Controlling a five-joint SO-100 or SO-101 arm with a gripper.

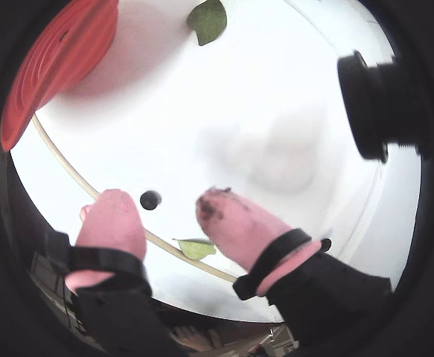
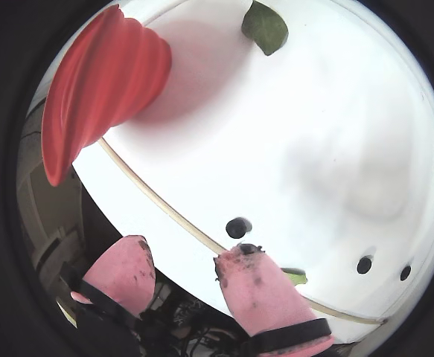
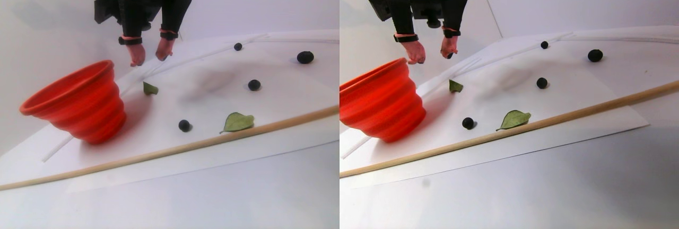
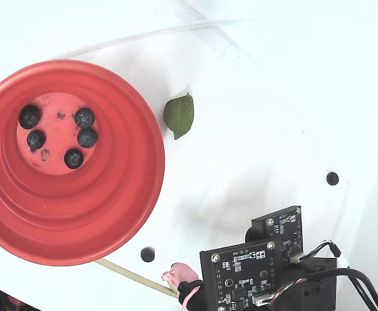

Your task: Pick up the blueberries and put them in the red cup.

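The red cup stands on the white sheet with several blueberries on its pale bottom. It also shows in a wrist view and in the stereo pair view. My gripper is open and empty, its pink fingertips high over the sheet beside the cup. One loose blueberry lies on the sheet between the fingertips, nearer the left one. In the other wrist view that berry sits just beyond the right fingertip. More loose blueberries lie scattered.
A thin wooden stick lies across the sheet under the fingers. Green leaves lie on the sheet: one near the cup, one by the stick. A black camera body sticks in at the right of a wrist view.
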